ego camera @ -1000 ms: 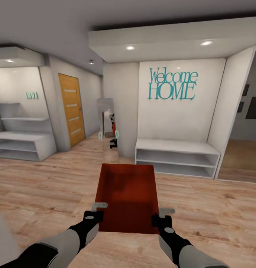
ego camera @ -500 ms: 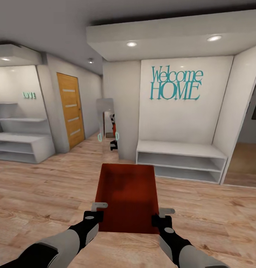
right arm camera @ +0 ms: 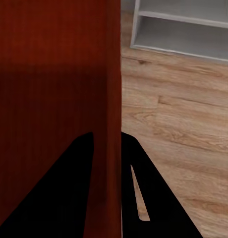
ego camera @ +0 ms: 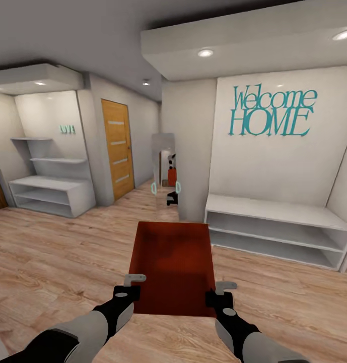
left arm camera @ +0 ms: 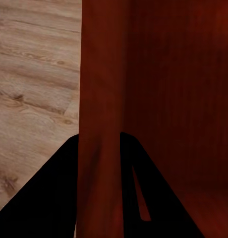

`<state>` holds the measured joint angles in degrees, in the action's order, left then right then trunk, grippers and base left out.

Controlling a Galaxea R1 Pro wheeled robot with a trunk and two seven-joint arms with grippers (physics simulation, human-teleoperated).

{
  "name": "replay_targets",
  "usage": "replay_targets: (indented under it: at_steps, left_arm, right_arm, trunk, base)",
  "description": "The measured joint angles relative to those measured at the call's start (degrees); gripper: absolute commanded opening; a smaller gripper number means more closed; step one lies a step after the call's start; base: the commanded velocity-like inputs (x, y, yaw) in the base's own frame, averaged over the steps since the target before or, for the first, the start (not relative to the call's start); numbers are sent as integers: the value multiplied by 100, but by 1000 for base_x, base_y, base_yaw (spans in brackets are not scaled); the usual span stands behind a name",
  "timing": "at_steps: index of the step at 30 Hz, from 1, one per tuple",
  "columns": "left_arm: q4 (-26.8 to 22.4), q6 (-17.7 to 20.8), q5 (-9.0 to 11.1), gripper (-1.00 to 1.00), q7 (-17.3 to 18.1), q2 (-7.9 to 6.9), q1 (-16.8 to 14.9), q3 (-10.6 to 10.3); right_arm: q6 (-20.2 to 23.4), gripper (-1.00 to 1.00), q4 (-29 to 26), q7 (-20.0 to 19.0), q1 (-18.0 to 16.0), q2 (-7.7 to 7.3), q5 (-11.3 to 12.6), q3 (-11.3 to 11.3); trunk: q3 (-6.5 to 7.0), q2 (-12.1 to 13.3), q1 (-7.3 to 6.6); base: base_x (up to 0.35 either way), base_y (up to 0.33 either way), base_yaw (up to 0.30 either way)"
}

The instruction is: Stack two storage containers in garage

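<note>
Wood-floored hallway [ego camera: 67,252], garage not reached: left gripper [ego camera: 135,286] and right gripper [ego camera: 217,296] each pinched a wall of one storage container [ego camera: 173,262]; stacking remained

Head camera looks ahead; wrist cameras hug the shared container [ego camera: 173,267].

Both arms reach forward, the left hand [ego camera: 135,285] and right hand [ego camera: 221,294] each clamped on a container [ego camera: 173,267] side wall.

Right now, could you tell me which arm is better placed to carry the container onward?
Neither alone: the left gripper clamps the storage container's left wall and the right gripper its right wall, so both should carry it together over the wood floor.
</note>
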<state>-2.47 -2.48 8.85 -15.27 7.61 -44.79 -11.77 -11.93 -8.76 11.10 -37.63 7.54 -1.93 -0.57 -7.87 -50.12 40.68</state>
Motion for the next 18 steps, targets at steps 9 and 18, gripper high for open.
replay_targets:
  at_steps: [9, 18]
  left_arm:
    - [0, 2, 0, -100, 0, 0, 0, 1]
    - [0, -6, -1, -100, 0, 0, 0, -1]
  right_arm:
    - [3, -100, -1, 0, 0, 0, 0, 0]
    - [-7, -100, 1, 1, 0, 0, 1, -1]
  trunk:
    - [0, 0, 0]
    - [0, 0, 0]
  base:
    - [325, 0, 268]
    - [325, 0, 268]
